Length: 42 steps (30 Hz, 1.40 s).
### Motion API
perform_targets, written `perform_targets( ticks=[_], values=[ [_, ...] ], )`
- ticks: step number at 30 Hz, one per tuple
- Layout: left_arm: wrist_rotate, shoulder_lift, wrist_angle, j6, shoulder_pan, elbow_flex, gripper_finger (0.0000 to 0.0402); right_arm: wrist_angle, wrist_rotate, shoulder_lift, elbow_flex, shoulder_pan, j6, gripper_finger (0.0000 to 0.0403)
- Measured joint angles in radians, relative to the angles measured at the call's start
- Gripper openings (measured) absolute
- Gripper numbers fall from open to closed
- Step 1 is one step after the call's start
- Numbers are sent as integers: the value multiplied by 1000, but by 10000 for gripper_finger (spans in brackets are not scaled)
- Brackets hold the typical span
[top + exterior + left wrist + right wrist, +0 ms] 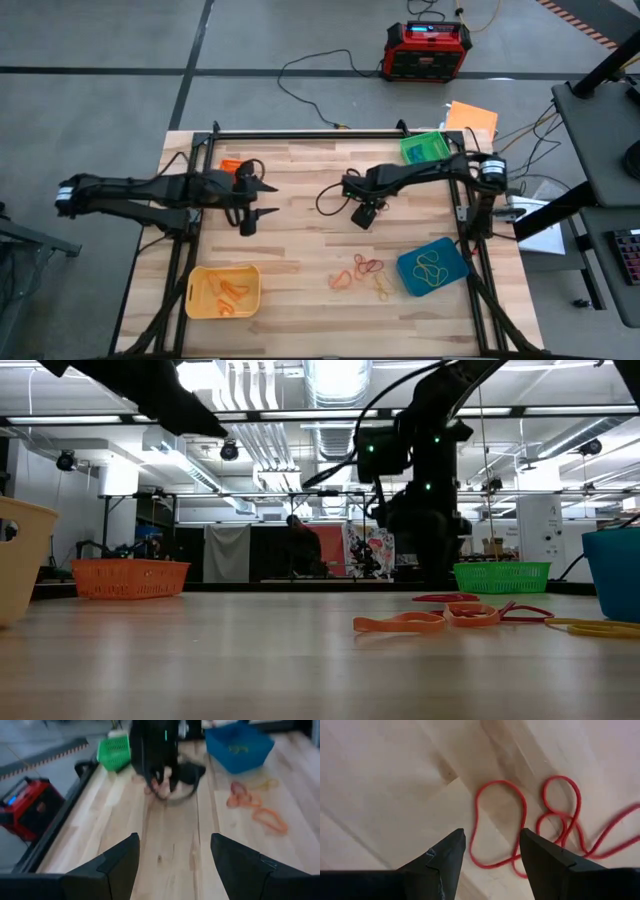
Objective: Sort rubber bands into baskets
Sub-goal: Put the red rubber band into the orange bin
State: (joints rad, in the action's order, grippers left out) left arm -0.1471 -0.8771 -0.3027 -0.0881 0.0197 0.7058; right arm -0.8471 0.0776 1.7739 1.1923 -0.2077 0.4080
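**Both grippers open above table; bands loose at lower centre**

Left gripper [258,200], left of centre: fingers apart, empty. Yellow basket [194,297], lower left, holds orange bands. Right gripper [362,212], centre: fingers apart, above the table. Loose rubber bands [358,271] lie lower centre, beside the blue basket [412,278].

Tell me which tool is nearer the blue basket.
Right. The right tool hangs over mid-table, a short way from the blue basket. The left tool is farther away, toward the orange basket.
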Motion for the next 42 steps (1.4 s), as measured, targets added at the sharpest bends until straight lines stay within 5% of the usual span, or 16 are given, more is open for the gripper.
perform_targets(
  ticks=[10, 19, 27, 42],
  values=[
    [35, 127, 87, -45, -6, -7, 228, 45, -30, 78, 4, 0, -57, 153],
    [35, 116, 155, -78, -6, -32, 228, 143, -48, 109, 0, 0, -139, 19],
    [35, 111, 276, -66, -6, -165, 228, 171, -24, 50, -13, 21, -139, 9],
    [36, 106, 513, 4, -6, -286, 228, 721, -90, -218, -291, 27, -132, 8]
  ],
)
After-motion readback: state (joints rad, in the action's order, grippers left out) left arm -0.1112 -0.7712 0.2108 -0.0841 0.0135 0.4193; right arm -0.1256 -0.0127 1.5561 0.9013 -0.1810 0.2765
